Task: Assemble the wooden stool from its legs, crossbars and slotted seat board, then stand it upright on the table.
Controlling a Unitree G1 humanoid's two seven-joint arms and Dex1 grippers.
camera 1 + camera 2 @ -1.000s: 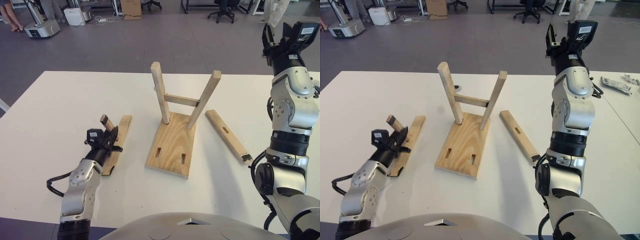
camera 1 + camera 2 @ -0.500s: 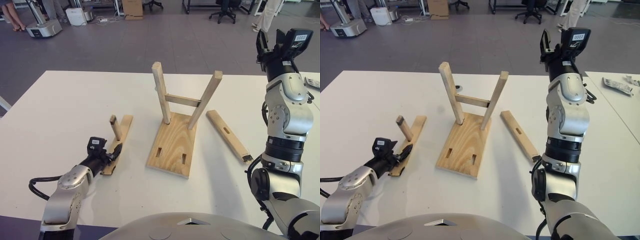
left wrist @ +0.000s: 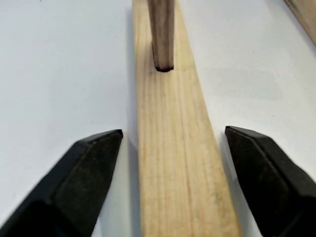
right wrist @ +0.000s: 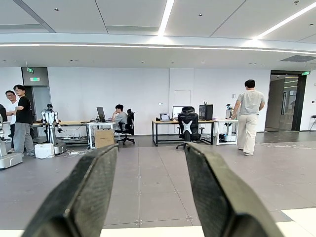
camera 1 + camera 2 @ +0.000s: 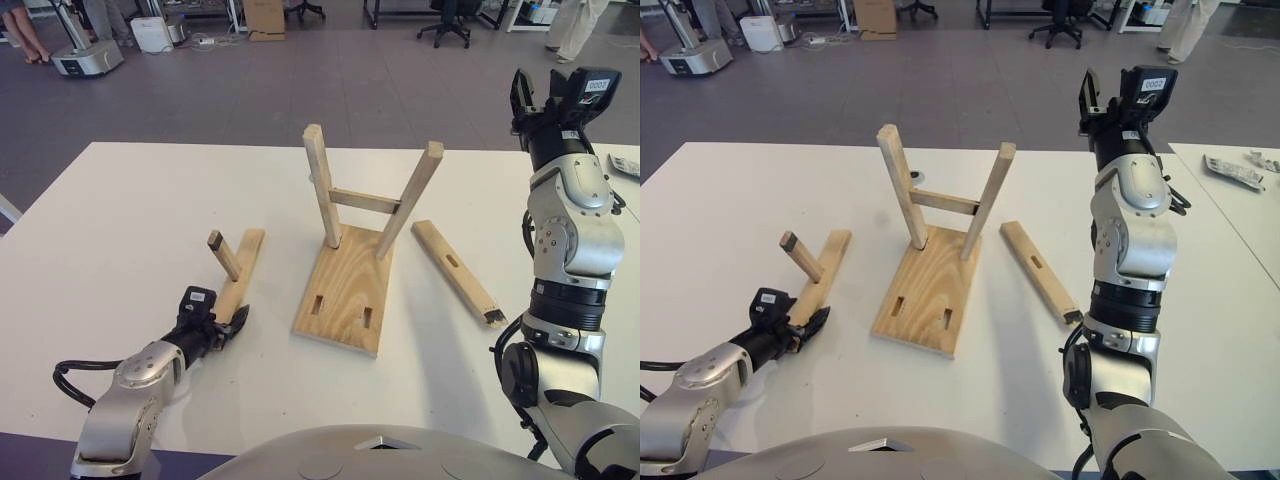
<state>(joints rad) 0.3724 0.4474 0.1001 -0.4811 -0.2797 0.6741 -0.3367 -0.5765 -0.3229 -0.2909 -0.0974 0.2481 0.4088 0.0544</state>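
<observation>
At the lower left of the frame, the left gripper (image 5: 232, 322) lies low on the worktop (image 5: 120, 200), its jaws wide apart on both sides of the near end of a loose leg (image 5: 243, 272), holding nothing yet. A short crossbar (image 5: 224, 254) stands in this leg's slot. If the gripper closes so near the end, I think the long leg may swing down and the crossbar may fall out. In the centre, the seat board (image 5: 345, 290) carries two upright legs (image 5: 322, 185); a swinging piece could knock them. To its right lies another leg (image 5: 455, 268). At the upper right, the right gripper (image 5: 530, 88) is raised, open and empty.
</observation>
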